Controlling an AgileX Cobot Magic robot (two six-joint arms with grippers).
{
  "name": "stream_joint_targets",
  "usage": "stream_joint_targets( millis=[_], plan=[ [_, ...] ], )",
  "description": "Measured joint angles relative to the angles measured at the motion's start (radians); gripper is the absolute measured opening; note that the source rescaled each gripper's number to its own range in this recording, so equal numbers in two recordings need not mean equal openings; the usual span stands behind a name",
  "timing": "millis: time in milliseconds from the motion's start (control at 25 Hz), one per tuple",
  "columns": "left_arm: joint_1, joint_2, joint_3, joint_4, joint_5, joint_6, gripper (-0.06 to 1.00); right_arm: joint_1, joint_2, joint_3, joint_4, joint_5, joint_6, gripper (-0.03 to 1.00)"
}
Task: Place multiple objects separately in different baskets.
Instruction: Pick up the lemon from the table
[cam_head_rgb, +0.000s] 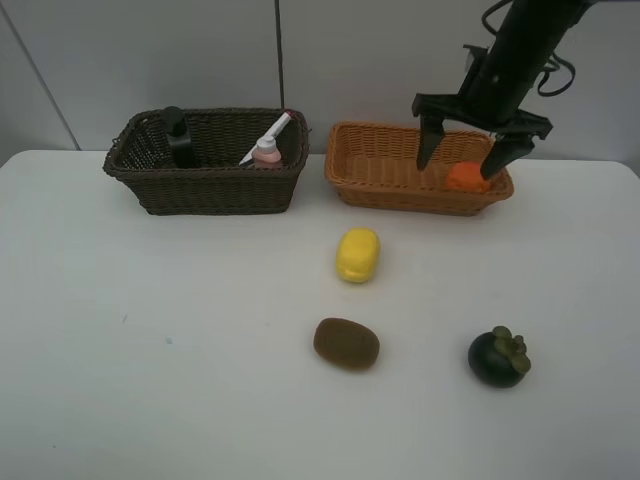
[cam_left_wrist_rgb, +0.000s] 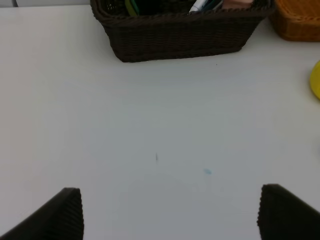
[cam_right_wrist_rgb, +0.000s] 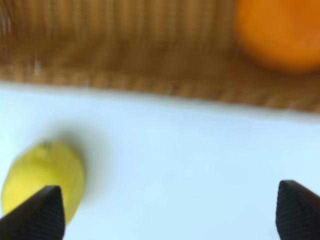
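The dark brown basket (cam_head_rgb: 150, 185) at back left holds the dark green pump bottle (cam_head_rgb: 180, 138), the white-pink marker (cam_head_rgb: 268, 135) and the pink white-capped bottle (cam_head_rgb: 267, 153). The eraser block is not visible. The light orange-tan basket (cam_head_rgb: 385, 190) at back right holds the orange (cam_head_rgb: 466, 177), also in the right wrist view (cam_right_wrist_rgb: 280, 32). The lemon (cam_head_rgb: 358, 254), kiwi (cam_head_rgb: 346, 343) and mangosteen (cam_head_rgb: 498, 357) lie on the table. My right gripper (cam_head_rgb: 466, 158) is open and empty above the tan basket's right end. My left gripper (cam_left_wrist_rgb: 170, 212) is open and empty over bare table.
The white table (cam_head_rgb: 150, 350) reaches to a grey wall behind the baskets. The lemon (cam_right_wrist_rgb: 42, 177) lies just outside the tan basket's front wall (cam_right_wrist_rgb: 150, 85) in the right wrist view. The dark basket (cam_left_wrist_rgb: 180, 35) shows ahead of the left gripper.
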Motion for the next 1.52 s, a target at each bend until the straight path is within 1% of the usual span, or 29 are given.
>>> stream_joint_targets(
  millis=[80,160,320,360,400,520,600,800,880,1000,1160,1320,1520],
  plan=[
    [0.000,0.000,0.000,0.000,0.000,0.000,0.91,0.061,-0.019,0.079,0.002,0.001,0.055,1.00],
    [0.000,0.000,0.000,-0.001,0.000,0.000,0.91,0.131,-0.024,0.142,0.003,0.005,0.081,1.00],
    [0.000,0.000,0.000,-0.001,0.000,0.000,0.91,0.280,-0.024,0.182,-0.013,0.006,0.093,1.00],
    [0.000,0.000,0.000,-0.001,0.000,0.000,0.91,0.323,-0.024,0.182,-0.029,-0.024,0.109,1.00],
    [0.000,0.000,0.000,-0.001,0.000,0.000,0.91,0.335,-0.024,0.182,-0.035,-0.036,0.116,1.00],
    [0.000,0.000,0.000,-0.001,0.000,0.000,0.91,0.340,-0.012,0.182,-0.037,-0.065,0.141,1.00],
    [0.000,0.000,0.000,-0.001,0.000,0.000,0.91,0.339,0.005,0.182,-0.018,-0.078,0.160,1.00],
    [0.000,0.000,0.000,-0.001,0.000,0.000,0.91,0.339,0.041,0.182,0.108,-0.156,0.222,1.00],
    [0.000,0.000,0.000,-0.001,0.000,0.000,0.91,0.339,0.041,0.182,0.129,-0.183,0.249,1.00],
    [0.000,0.000,0.000,-0.001,0.000,0.000,0.91,0.339,0.048,0.182,0.115,-0.192,0.276,1.00],
    [0.000,0.000,0.000,-0.001,0.000,0.000,0.91,0.339,0.071,0.182,0.042,-0.168,0.300,1.00],
    [0.000,0.000,0.000,-0.001,0.000,0.000,0.91,0.339,0.101,0.182,0.036,-0.162,0.307,1.00],
    [0.000,0.000,0.000,-0.001,0.000,0.000,0.91,0.339,0.143,0.182,0.017,-0.199,0.307,1.00]
  ],
)
